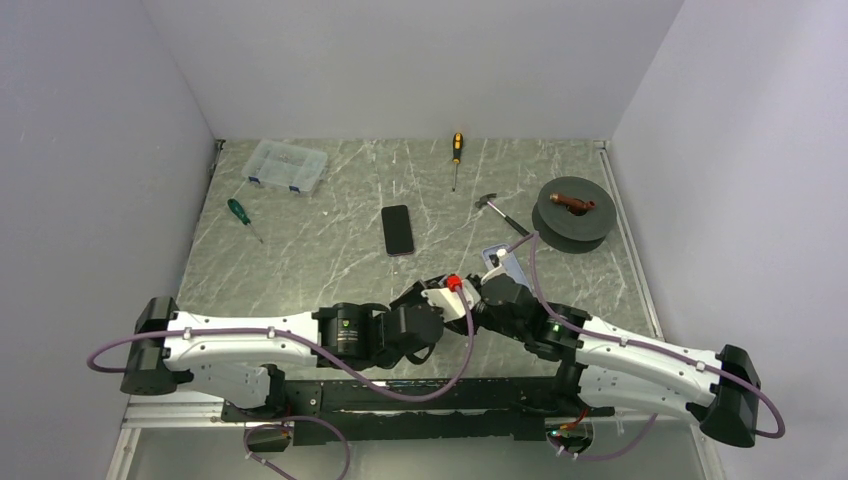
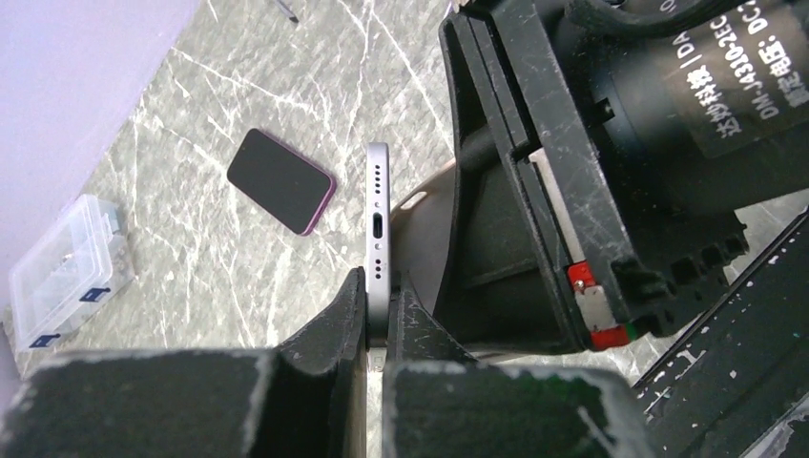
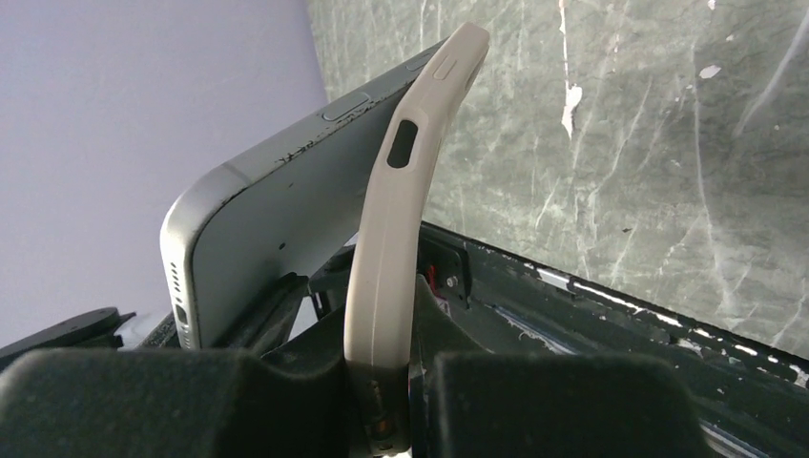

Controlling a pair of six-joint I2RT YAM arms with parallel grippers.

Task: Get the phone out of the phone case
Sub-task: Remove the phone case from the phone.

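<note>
- Clear lidded organiser box (image 1: pixel 287 166) at the far left of the table; small bits inside, too small to identify.
- Phone case (image 3: pixel 401 191), pale beige and soft, is bowed away from the phone (image 3: pixel 277 219) along its near end. The two meet only at the far top corner, so the phone is partly out of the case. Both are held up off the surface at near centre, between the two wrists.
- Phone: silver-grey, with its port and speaker holes facing the left wrist camera.
- Table (image 1: pixel 320 265): grey-green marbled top with a metal rail along the near edge. Pale lilac-white walls on three sides.
- Lying loose: a second phone (image 1: pixel 397 230), dark, face up at mid-table, with a purple rim visible in the left wrist view. An orange-handled screwdriver (image 1: pixel 456 155) at far centre, a green-handled screwdriver (image 1: pixel 240 213) on the left, and a hammer (image 1: pixel 500 212) right of centre. A dark spool (image 1: pixel 572 212) at the right has a brown piece on top.
- Left gripper (image 2: pixel 380 315): fingers pinched onto the phone's bottom edge, one on each face.
- Right gripper (image 3: pixel 382 382): pads clamped on the case wall only.
- Both arms lie low and folded inward, forearms converging at centre, wrists nearly touching.
</note>
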